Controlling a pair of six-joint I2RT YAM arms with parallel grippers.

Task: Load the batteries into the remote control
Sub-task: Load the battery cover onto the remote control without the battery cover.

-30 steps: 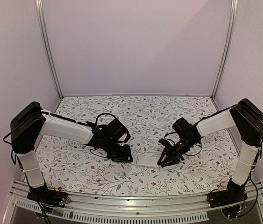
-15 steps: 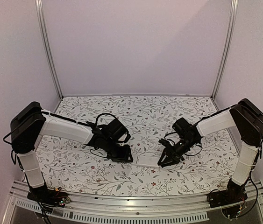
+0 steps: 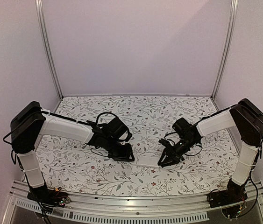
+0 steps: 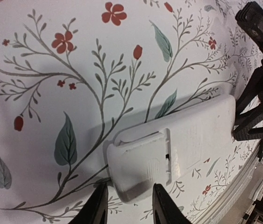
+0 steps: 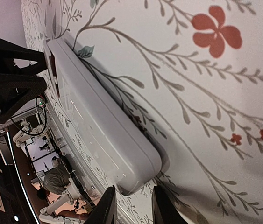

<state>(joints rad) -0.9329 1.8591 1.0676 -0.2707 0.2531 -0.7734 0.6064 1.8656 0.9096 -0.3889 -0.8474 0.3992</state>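
Remote (image 4: 182, 135): back up on bench (image 4: 38, 116), cover (image 4: 143, 165) on; left jaws open at cover end, right jaws open at far end, probably about to steady it for opening.

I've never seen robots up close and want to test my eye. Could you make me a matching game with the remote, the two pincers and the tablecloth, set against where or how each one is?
Things:
1. remote
2. left pincer
3. right pincer
4. tablecloth

Descriptions:
A. printed with flowers and leaves
B. at the remote's end with the small cover
C. white, lying flat, back side up
D. at the remote's other end, away from the cover

Pairs: 1-C, 2-B, 3-D, 4-A
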